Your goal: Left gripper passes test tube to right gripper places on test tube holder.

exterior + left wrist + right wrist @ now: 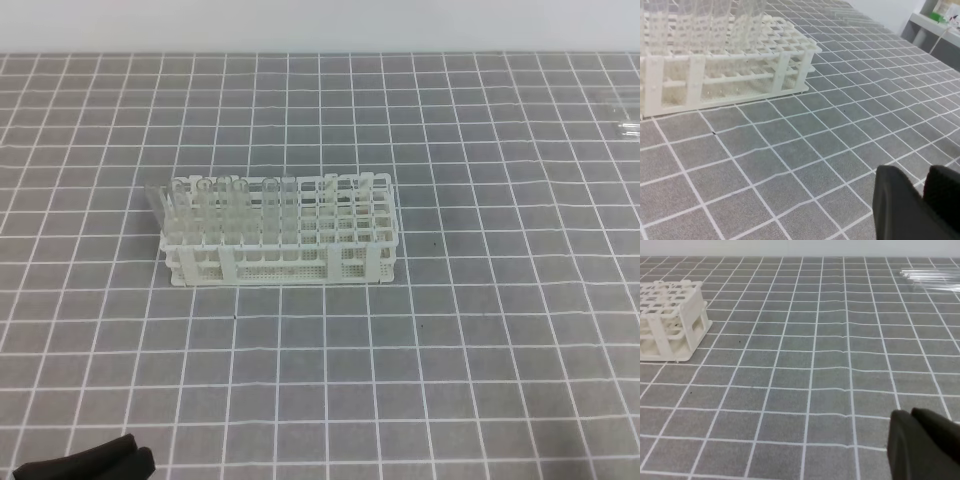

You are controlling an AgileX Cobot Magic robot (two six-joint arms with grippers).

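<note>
Both grippers' jaws held nothing; their opening could not be told. The clear test tubes (932, 280) at two o'clock risked a missed grasp, being barely visible.

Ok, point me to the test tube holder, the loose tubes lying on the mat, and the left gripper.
test tube holder (345, 262), exterior high view, front wall.
loose tubes (932, 280), right wrist view, mid-length of the bundle.
left gripper (85, 465), exterior high view, black fingers at bottom edge.

The mat (480, 330) is grey, ruled with thin white lines into a square grid. The test tube holder (285, 250) is white, a lattice of small squares. The tubes (215, 200) standing in it are clear and colourless. The left gripper (85, 465) is black.
</note>
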